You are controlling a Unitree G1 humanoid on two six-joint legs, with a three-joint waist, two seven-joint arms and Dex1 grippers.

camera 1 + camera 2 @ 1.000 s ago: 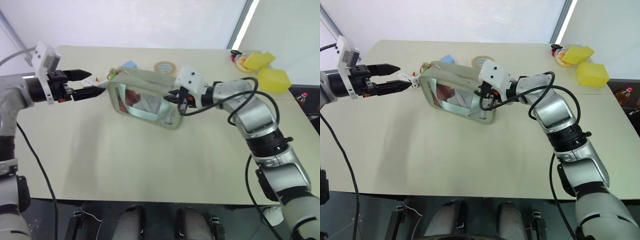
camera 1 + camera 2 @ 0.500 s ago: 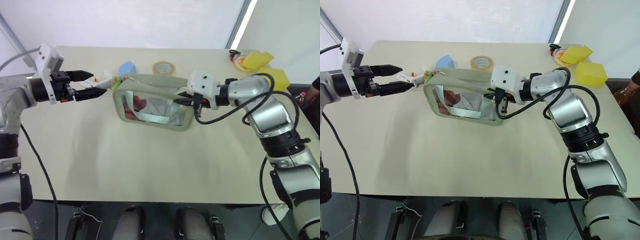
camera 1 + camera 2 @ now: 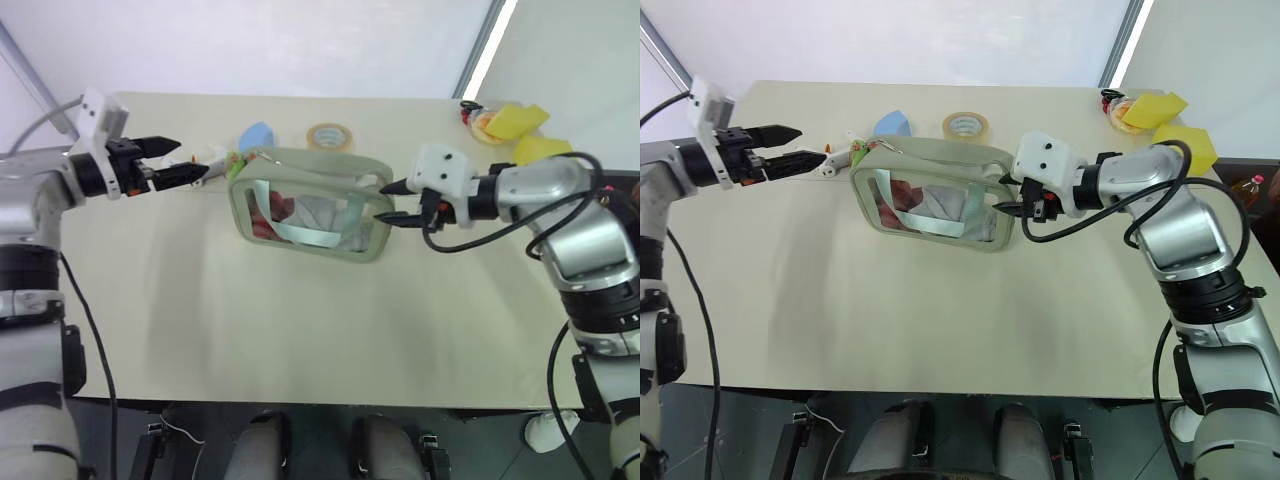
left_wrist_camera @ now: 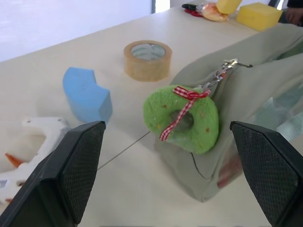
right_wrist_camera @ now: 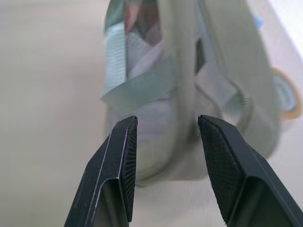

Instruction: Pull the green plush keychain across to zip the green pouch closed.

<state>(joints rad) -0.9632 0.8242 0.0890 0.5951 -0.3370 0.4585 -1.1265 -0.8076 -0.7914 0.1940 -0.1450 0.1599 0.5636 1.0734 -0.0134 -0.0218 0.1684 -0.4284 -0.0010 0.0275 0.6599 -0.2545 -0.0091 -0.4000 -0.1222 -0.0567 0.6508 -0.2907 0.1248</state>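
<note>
Head views: the green pouch stands on the table, window face toward us. Our left gripper is spread wide, empty, tips just short of the pouch's left end. Our right gripper is part open at the pouch's right end, gripping nothing as far as we can tell. The green plush keychain sits at the pouch's top left corner, so we judge the zip not yet pulled; grab and pull are both left.

Left wrist view: the keychain hangs between our wide-open fingers, ungrasped, on a chain to the pouch. Blue sponge wedge, tape roll and a white tool lie behind.

Right wrist view: fingers apart, pouch end just beyond them, contact unclear. The zipper teeth are hard to make out anywhere, and the pouch's back is hidden.
</note>
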